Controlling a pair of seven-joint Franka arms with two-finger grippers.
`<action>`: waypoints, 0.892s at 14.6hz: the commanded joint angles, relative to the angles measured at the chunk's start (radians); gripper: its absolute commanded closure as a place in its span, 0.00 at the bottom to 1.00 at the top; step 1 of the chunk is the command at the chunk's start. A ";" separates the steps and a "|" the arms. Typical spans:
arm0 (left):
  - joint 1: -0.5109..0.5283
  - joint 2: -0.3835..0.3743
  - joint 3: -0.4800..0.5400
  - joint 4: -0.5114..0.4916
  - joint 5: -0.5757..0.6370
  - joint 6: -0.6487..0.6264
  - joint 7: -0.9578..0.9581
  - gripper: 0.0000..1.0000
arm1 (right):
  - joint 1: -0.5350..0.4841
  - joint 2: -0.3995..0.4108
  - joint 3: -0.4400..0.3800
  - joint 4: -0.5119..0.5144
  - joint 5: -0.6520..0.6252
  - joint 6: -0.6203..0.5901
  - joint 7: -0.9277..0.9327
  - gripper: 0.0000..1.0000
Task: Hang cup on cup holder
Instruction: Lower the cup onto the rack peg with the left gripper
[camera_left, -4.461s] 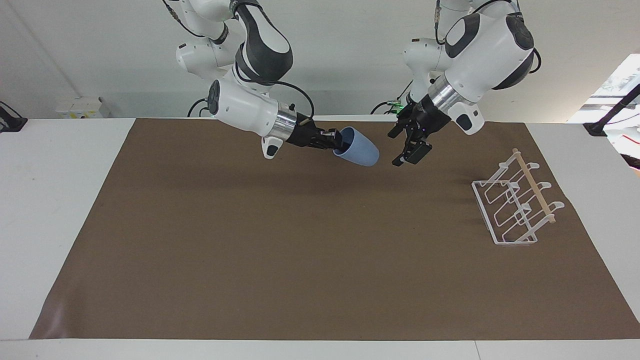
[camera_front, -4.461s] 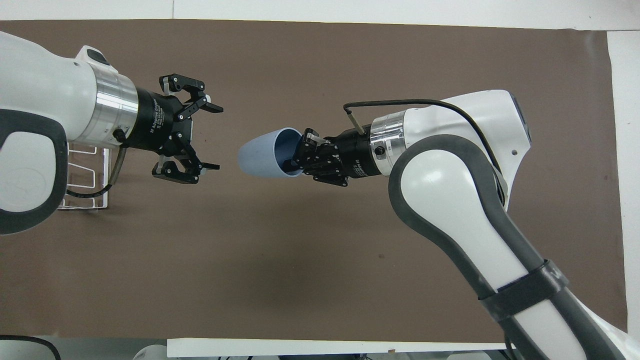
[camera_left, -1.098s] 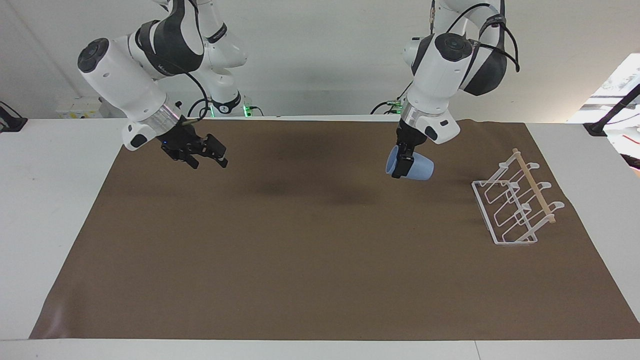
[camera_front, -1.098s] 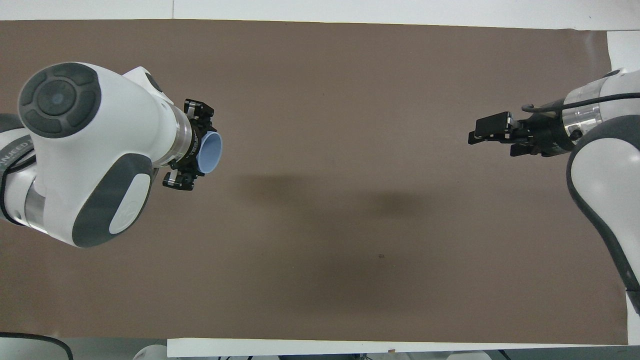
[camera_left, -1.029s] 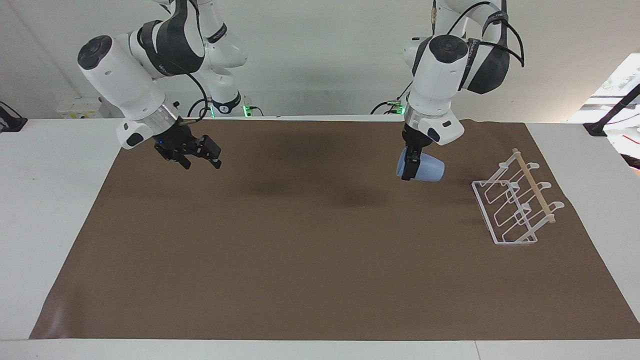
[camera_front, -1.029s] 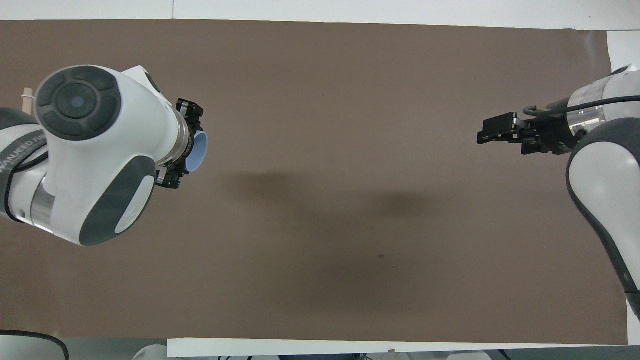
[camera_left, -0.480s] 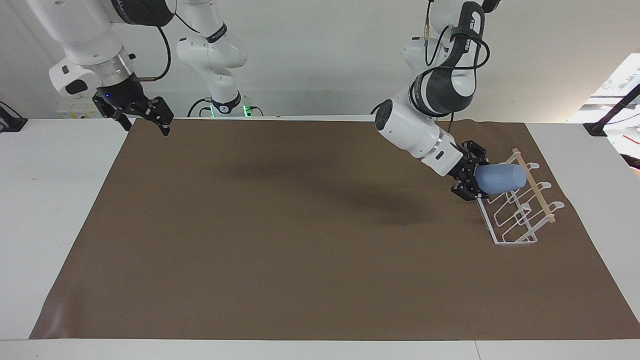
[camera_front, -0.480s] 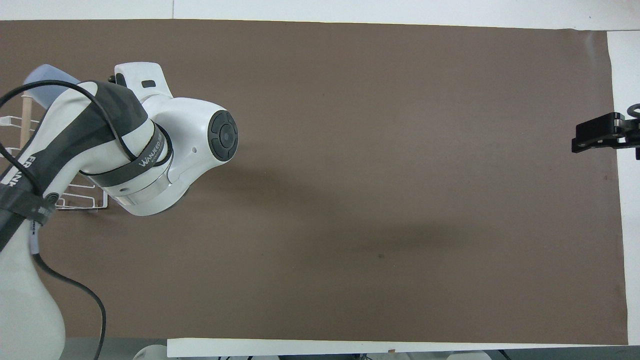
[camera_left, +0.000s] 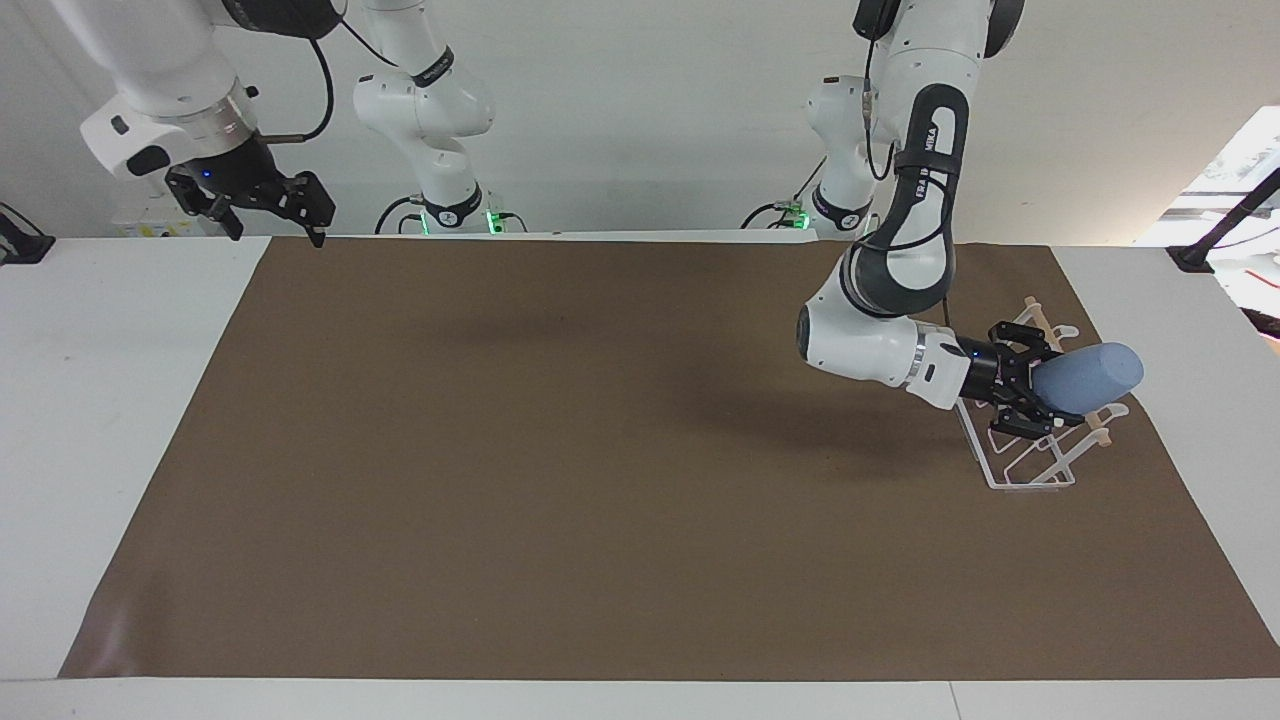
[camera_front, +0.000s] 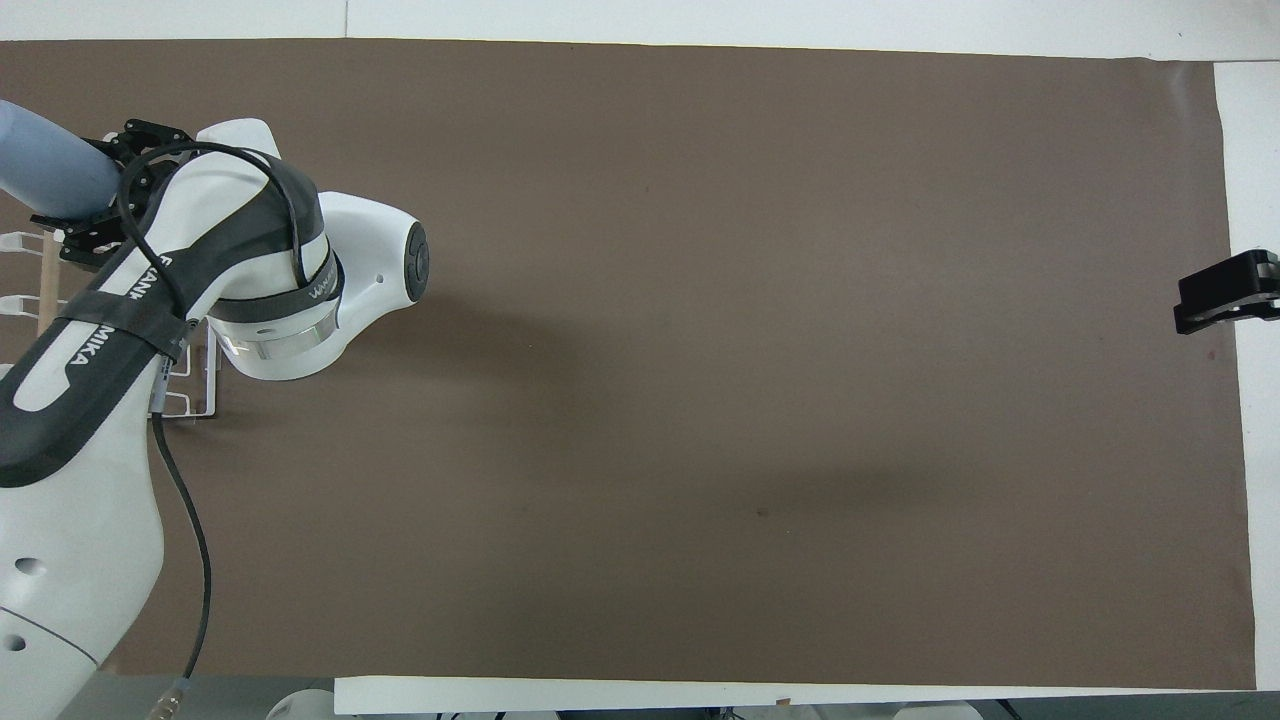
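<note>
1. Left claw (camera_left: 1022, 392) grips the cup (camera_left: 1085, 378) at its rim end, holding it in the air over the holder (camera_left: 1010, 478) at the left arm's end of the surface (camera_left: 600, 500).
2. Right claw (camera_left: 262, 200) waits, raised over the middle of the surface's edge at the right arm's end; its fingers stand apart and hold nothing.
3. Cup lies nearly on its side: its long axis runs along the line of the claw, closed bottom pointing away from the arm and slightly up, mouth turned back into the claw.
4. Risk, as judged: the mouth faces the claw, not the prongs, so the cup cannot drop over a prong without a turn of the wrist.
5. Risk, as judged: smooth, tapered sides give the fingers little hold, and a twist could let the cup slip.
6. Risk, as judged: the claw hangs close above the light wire holder, and a low pass could snag a prong or the dowel (camera_left: 1036, 314) and drag the holder across the surface.
</note>
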 joint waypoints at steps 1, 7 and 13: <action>0.014 0.006 -0.007 -0.033 0.021 -0.017 -0.074 1.00 | -0.009 0.020 0.010 0.003 0.001 -0.002 -0.030 0.00; 0.034 0.014 -0.008 -0.045 0.021 -0.009 -0.077 1.00 | -0.021 0.008 0.010 -0.015 0.052 -0.009 -0.036 0.00; 0.054 0.064 -0.007 -0.049 0.021 -0.012 -0.084 1.00 | -0.012 0.005 0.012 -0.015 0.058 -0.015 -0.039 0.00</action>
